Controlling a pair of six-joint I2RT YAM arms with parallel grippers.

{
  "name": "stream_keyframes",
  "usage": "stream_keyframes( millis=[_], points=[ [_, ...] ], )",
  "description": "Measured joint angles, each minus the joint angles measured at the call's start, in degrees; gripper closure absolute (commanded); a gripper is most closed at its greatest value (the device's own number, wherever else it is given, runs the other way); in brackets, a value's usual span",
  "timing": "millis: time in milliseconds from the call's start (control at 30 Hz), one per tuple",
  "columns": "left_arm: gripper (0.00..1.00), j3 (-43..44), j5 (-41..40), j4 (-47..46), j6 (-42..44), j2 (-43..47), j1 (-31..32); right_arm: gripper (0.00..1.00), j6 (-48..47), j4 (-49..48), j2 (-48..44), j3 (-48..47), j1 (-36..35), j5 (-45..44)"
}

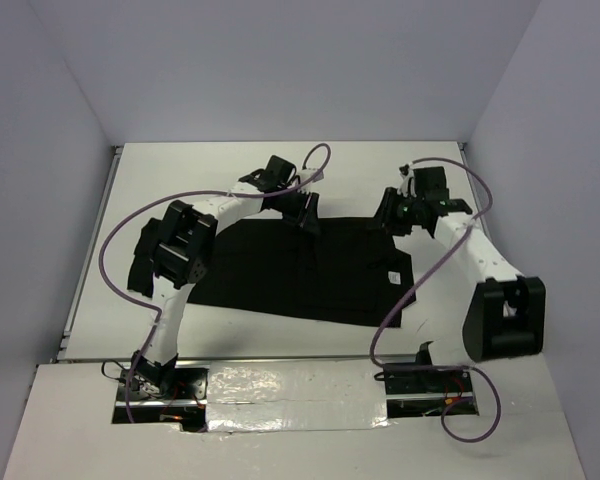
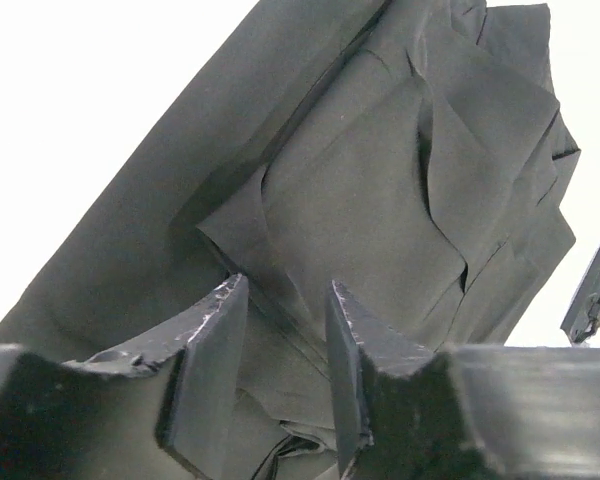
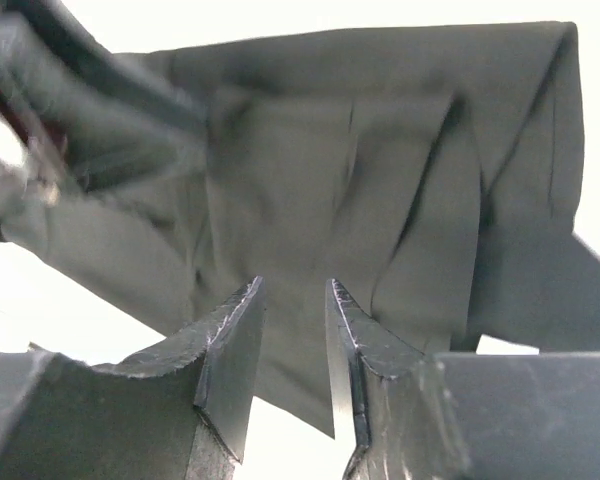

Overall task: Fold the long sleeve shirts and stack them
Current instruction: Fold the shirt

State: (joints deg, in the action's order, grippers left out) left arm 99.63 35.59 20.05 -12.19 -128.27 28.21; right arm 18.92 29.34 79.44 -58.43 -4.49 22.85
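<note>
The long sleeve shirt (image 1: 300, 270) lies at the centre of the smooth white table (image 1: 210, 170). It is matte black soft fabric, folded flat into a rough four-sided panel. Overlapping layers and shallow creases show along its far edge, and a small white tag (image 1: 391, 277) sits near its right edge.

Left gripper (image 1: 308, 218): at the far edge of the shirt, rigid black fingers (image 2: 215, 340) apart, cloth visible in the gap.

Right gripper (image 1: 390, 218): at the far right corner, fingers (image 3: 230, 350) apart, nothing clamped.

surface: white table (image 1: 180, 170) | on it: black long-sleeved shirt (image 1: 280, 270) — lying flat, mid-table
</note>
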Motion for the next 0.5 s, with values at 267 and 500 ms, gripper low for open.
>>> stream_keyframes(
  millis=[267,500],
  points=[
    [0.79,0.02,0.35,-0.70,-1.01,-0.02,0.07,0.53,1.16,-3.87,18.43,-3.39,1.79,2.10],
    [1.00,0.02,1.27,-0.81,-1.68,-0.02,0.07,0.51,1.84,-6.82,22.40,-3.52,2.14,2.84]
  ],
)
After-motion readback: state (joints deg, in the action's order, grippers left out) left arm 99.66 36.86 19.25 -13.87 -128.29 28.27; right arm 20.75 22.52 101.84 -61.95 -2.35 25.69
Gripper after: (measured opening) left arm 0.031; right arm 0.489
